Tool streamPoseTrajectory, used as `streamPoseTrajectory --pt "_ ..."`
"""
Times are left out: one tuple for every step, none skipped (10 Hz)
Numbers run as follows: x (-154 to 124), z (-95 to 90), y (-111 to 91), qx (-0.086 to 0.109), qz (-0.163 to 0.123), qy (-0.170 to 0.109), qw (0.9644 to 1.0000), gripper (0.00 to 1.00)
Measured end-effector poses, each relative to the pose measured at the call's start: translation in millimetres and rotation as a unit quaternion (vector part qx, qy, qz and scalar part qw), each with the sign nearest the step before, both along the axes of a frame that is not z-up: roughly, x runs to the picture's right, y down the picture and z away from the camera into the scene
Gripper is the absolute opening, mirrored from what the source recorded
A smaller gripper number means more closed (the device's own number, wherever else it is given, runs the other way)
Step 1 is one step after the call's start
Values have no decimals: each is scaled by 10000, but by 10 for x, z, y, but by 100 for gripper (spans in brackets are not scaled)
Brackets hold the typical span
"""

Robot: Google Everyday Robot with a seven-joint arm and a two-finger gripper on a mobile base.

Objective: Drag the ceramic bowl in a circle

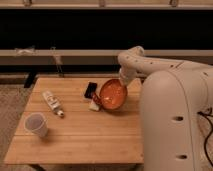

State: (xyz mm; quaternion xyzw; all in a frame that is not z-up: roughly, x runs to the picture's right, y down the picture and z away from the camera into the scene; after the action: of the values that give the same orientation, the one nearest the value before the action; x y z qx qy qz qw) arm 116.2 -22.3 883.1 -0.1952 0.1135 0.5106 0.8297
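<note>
Cup: being shown upright, well to the near left of the ceramic bowl.
Bottle: being shown lying left of the bowl, well apart.
Packet and dark object: being shown just beside the bowl's left edge.
Bowl: being held tipped up, inside facing the camera.
Gripper: being held at the bowl's far right rim; its jaws are closed on it.
Advice: the bowl is probably best being settled flat and dragged slowly, curving clear of its neighbours.

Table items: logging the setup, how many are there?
5: cup front left; bottle behind it; black box and small packet mid-table; ceramic bowl beside them, gripper at its far rim. Arm may hide others.
</note>
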Motion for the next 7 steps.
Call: streamPoseTrajectory --pt "-193 -122 53 101 -121 -106 9998 10" --pt "-352 -222 98 194 -269 -187 9993 10" --pt "-487 -302 138 256 -358 -261 9987 10" --pt "-648 -391 199 323 -483 -358 9977 10" --pt "-798 -504 283 395 -598 -464 9963 10" --pt "-870 -578 348 433 -659 -530 9955 10" --pt "-965 -672 450 465 -730 -638 9942 10"
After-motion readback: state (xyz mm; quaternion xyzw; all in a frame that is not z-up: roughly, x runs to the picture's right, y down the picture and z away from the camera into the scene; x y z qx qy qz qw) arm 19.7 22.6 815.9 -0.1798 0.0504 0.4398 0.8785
